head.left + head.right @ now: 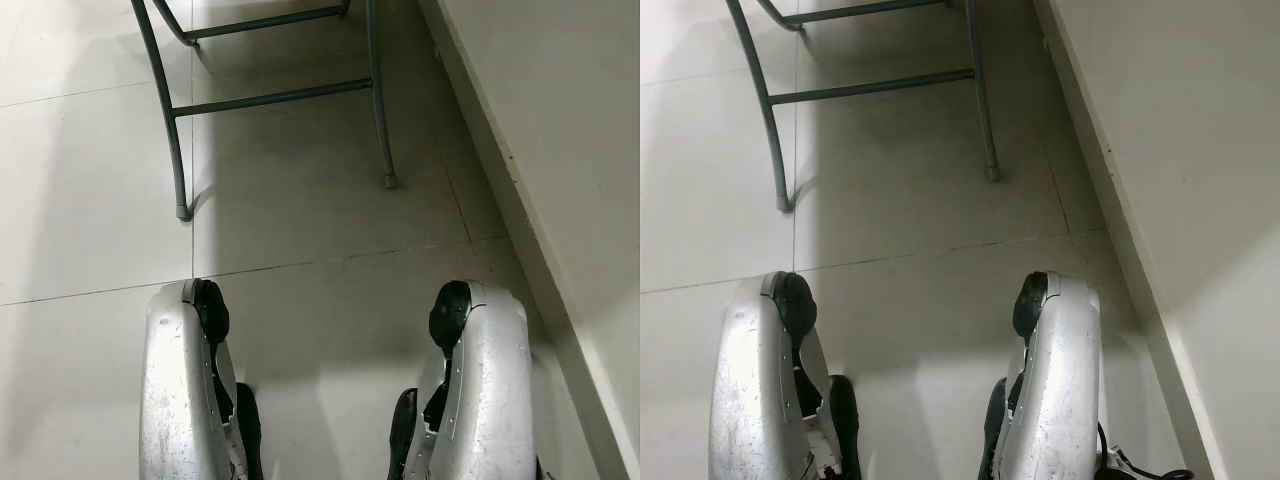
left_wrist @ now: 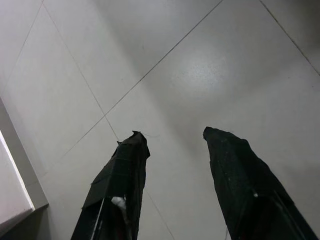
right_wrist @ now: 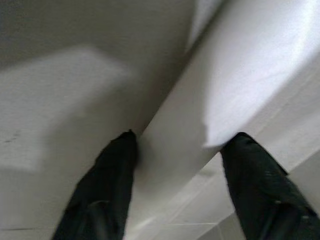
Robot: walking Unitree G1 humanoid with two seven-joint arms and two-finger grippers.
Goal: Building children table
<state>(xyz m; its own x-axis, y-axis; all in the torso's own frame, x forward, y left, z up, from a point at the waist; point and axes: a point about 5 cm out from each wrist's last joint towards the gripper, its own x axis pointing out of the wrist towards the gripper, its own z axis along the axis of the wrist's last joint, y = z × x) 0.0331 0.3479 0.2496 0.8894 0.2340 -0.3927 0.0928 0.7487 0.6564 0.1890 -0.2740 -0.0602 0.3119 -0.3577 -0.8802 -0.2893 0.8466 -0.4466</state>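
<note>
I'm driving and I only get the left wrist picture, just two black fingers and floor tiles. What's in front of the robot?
Observer: Green metal legs of a piece of furniture stand on the tiled floor ahead, joined by crossbars.
Operator: Is anything next to us on the right?
Observer: Yes, a pale wall runs along the robot's right side, with a baseboard at the floor.
Operator: What is the other hand doing?
Observer: The right gripper hangs down empty, fingers apart, like the left gripper; both silver arms hang by the robot's sides.
</note>
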